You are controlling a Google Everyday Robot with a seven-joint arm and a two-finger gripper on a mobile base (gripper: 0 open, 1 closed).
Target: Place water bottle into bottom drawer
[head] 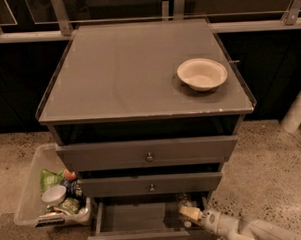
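The bottom drawer [138, 237] is shown pulled open. The end effector [188, 213] is positioned at the drawer's right end; whether it is clenched or released cannot be told. The water bottle [183, 199] is dimly seen in that right end, just beyond the end effector. A white bowl [202, 73] is set on the counter [123, 73], far right.
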